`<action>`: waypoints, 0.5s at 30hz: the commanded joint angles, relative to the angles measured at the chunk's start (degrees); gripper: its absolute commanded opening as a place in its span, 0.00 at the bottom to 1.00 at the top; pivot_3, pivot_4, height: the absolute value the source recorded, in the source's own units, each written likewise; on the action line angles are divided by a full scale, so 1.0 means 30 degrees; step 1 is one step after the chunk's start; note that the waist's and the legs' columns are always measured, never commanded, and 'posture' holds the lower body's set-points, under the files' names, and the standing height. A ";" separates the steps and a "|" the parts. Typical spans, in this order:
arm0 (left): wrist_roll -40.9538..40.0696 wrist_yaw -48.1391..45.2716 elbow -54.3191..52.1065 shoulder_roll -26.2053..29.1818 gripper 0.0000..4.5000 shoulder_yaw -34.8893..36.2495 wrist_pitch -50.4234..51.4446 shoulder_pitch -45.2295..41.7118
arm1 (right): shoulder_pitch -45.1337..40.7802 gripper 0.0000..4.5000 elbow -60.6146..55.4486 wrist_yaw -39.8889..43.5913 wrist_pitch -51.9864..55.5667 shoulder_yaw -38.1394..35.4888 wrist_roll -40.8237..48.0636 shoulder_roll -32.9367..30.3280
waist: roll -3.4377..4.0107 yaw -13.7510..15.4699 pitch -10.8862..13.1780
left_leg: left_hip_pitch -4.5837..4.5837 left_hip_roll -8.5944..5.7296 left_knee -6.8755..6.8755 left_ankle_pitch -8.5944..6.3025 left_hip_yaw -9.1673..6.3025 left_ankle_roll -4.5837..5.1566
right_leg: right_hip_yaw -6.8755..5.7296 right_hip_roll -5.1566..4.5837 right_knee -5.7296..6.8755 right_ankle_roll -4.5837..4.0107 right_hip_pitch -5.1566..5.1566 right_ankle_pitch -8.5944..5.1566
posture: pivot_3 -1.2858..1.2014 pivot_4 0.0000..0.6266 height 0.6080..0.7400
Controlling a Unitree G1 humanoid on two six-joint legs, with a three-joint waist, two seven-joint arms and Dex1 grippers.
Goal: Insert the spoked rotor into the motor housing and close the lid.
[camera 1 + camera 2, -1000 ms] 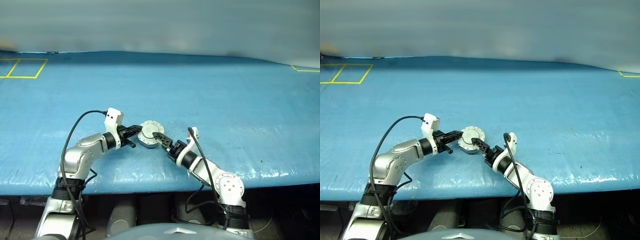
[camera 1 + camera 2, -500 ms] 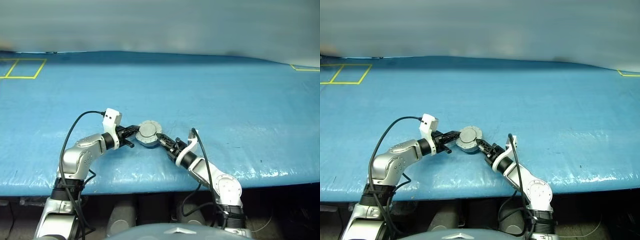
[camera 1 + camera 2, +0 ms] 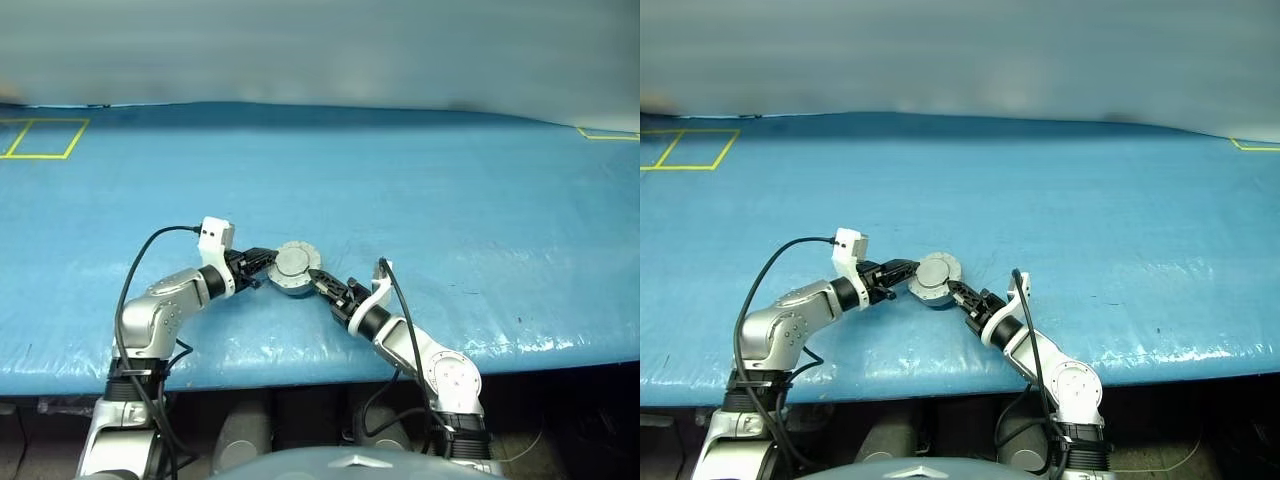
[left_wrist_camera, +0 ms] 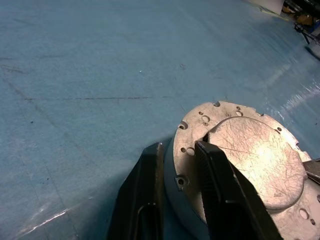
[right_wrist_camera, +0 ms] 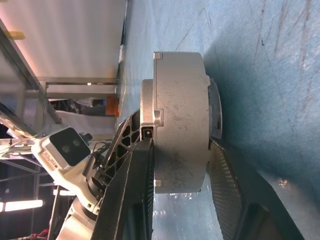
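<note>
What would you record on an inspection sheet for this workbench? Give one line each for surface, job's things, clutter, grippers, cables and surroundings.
Surface: blue table cover, wrinkled and shiny near the front edge.
Job's things: lid sits on the motor housing, plain face with raised circle showing.
Clutter: nothing seen.
Grippers: right gripper is clamped across the housing, one finger on each flat side; left gripper has its fingers slightly apart astride the lid's rim.
Cables: a black cable loops over the left arm; another cable runs along the right arm.
Surroundings: yellow tape squares at the far corners; grey wall behind.
</note>
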 commanded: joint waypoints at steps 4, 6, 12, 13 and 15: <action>-0.2945 0.0862 -0.0980 -0.1398 0.80 0.2506 0.0672 0.0054 | 0.0506 0.27 -0.0951 -0.0611 0.0153 0.0499 0.0643 0.1028 | -0.0003 -0.0014 -0.0002 | 0.0000 0.0000 0.0003 0.0000 0.0001 0.0000 | 0.0034 0.0024 -0.0002 0.0010 0.0004 0.0008 | 0.52 0.24 1.00; -0.4297 0.2002 -0.1158 -0.2261 0.95 0.3750 0.1213 0.0278 | 0.0454 0.27 -0.1328 -0.0796 -0.0030 0.0371 0.1046 0.1018 | -0.0003 -0.0012 -0.0001 | 0.0001 0.0010 0.0005 0.0000 0.0000 0.0000 | 0.0045 0.0042 -0.0003 0.0011 0.0004 0.0009 | 0.52 0.24 1.00; -1.0202 0.5640 -0.1381 -0.4682 1.00 0.7383 0.3724 0.1285 | -0.0231 0.27 -0.2244 -0.1381 -0.0834 -0.0183 0.2260 0.0942 | -0.0023 0.0007 0.0015 | -0.0020 0.0011 0.0034 0.0000 -0.0005 0.0001 | 0.0057 0.0048 -0.0007 0.0046 0.0004 0.0027 | 0.52 0.24 1.00; -1.1245 0.6408 -0.1349 -0.5052 1.00 0.7848 0.3905 0.1401 | -0.0373 0.27 -0.2341 -0.1459 -0.0939 -0.0218 0.2437 0.0904 | -0.0032 0.0011 0.0020 | -0.0034 0.0012 0.0045 0.0000 -0.0009 0.0002 | 0.0056 0.0049 -0.0009 0.0058 -0.0001 0.0034 | 0.52 0.24 1.00; -1.2570 0.7453 -0.1531 -0.5366 1.00 0.8160 0.4275 0.1778 | -0.0713 0.27 -0.2462 -0.1570 -0.1135 -0.0287 0.2653 0.0848 | -0.0045 0.0025 0.0029 | -0.0062 0.0013 0.0078 0.0000 -0.0022 0.0003 | 0.0052 0.0057 -0.0009 0.0074 -0.0009 0.0044 | 0.52 0.24 1.00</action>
